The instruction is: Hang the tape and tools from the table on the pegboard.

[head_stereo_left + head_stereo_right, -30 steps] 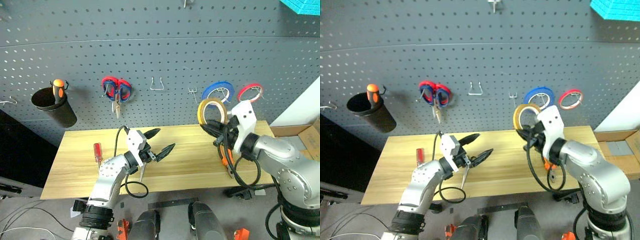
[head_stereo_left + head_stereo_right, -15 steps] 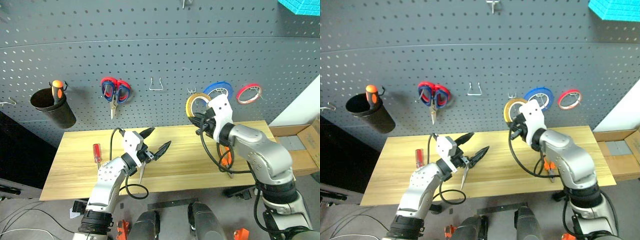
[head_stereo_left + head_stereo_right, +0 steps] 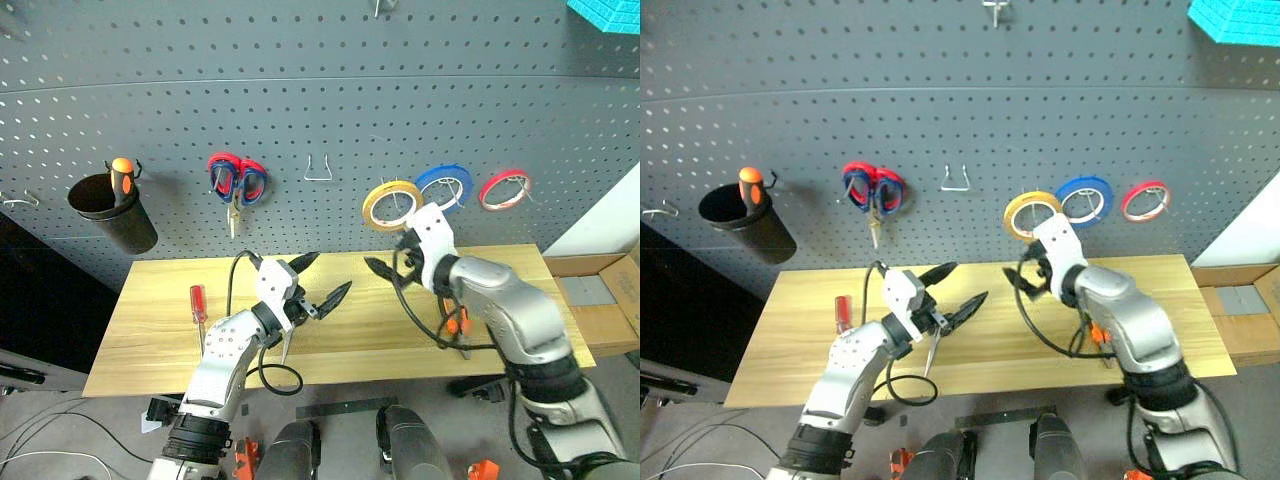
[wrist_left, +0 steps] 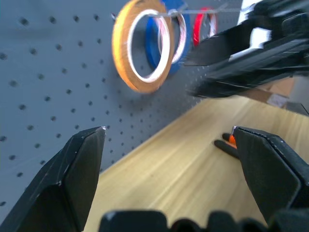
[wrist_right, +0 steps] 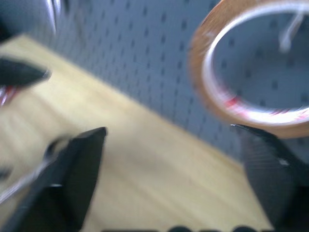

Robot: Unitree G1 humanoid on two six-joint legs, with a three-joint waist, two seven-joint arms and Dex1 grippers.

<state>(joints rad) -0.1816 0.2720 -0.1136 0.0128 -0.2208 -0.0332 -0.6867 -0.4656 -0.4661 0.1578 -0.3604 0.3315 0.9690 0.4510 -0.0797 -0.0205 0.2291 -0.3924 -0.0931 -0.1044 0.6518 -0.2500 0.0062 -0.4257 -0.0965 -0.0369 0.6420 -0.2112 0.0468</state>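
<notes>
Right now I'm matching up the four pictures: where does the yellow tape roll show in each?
Left eye view: yellow tape roll hangs on the pegboard, upper centre-right.
Right eye view: same spot, just above centre.
Left wrist view: upper centre-left.
Right wrist view: upper right.
Shared landmark: the blue tape ring beside it, seen in three of the views.

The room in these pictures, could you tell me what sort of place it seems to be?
Most likely a workshop or tool bench area. A dark grey pegboard carries hooks with scissors and tape rings, and a wooden table below holds a red-handled screwdriver.
</notes>
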